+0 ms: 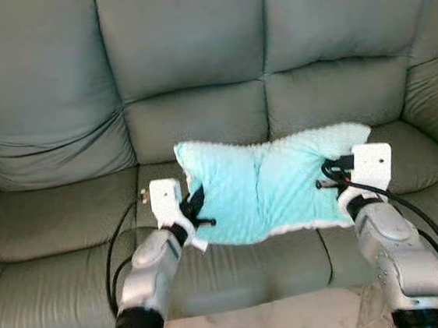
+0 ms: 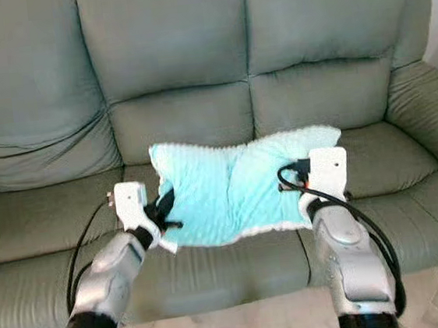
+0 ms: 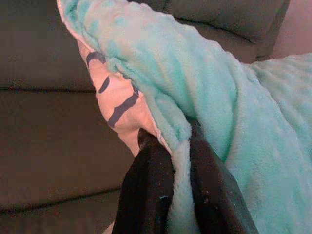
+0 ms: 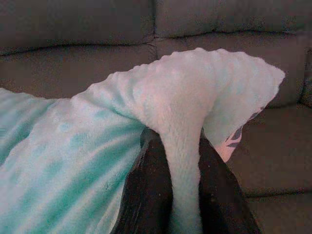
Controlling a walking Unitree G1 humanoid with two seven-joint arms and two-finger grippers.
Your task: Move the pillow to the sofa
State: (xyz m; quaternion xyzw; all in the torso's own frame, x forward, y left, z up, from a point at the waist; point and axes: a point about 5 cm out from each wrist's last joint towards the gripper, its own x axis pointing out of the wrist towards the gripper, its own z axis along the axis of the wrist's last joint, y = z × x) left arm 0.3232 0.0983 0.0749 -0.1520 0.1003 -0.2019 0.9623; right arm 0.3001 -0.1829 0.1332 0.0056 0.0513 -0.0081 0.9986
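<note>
In front of me I have a grey-green sofa [image 1: 68,219] with three back cushions and three seat cushions, running across the head views, with a padded armrest [image 1: 436,106] at its right end. Below its front edge I see a strip of pale marbled floor [image 1: 298,316]. The mint pillow [image 1: 272,186] hangs over the middle seat cushion [image 1: 238,268]; whether its lower edge touches that cushion I cannot tell.

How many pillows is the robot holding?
1. The fluffy mint-green pillow hangs above the grey-green sofa, pinched at one edge by the left gripper and at the other by the right gripper.
</note>
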